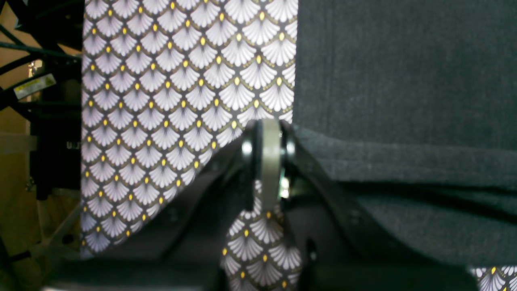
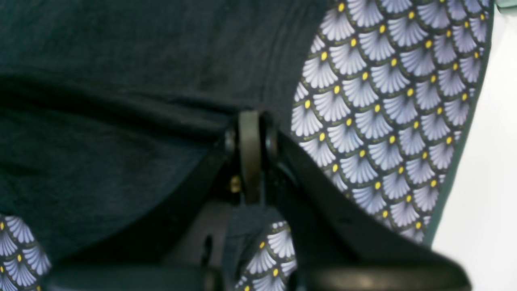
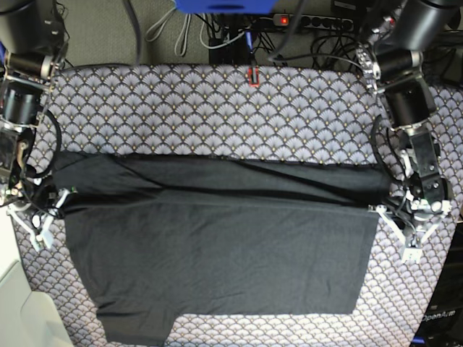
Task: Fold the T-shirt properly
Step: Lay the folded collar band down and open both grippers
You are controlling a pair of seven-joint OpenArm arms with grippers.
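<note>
The dark charcoal T-shirt (image 3: 217, 253) lies spread across the fan-patterned tablecloth (image 3: 217, 116). Its far part is doubled over into a long band (image 3: 217, 181) running side to side. My left gripper (image 3: 381, 210) sits at the band's end on the right of the base view. In the left wrist view the left gripper (image 1: 270, 131) is shut, with the T-shirt's (image 1: 404, 81) folded edge drawn into its tips. My right gripper (image 3: 64, 196) is at the opposite end. Seen up close, the right gripper (image 2: 250, 121) is shut on the T-shirt's (image 2: 121, 60) edge. No print shows.
Cables and a power strip (image 3: 311, 20) run behind the table's far edge, with a small red object (image 3: 252, 75) on the cloth there. A white surface (image 3: 13, 311) lies beyond the near left corner. The tablecloth's (image 2: 383, 101) edge is close to my right gripper.
</note>
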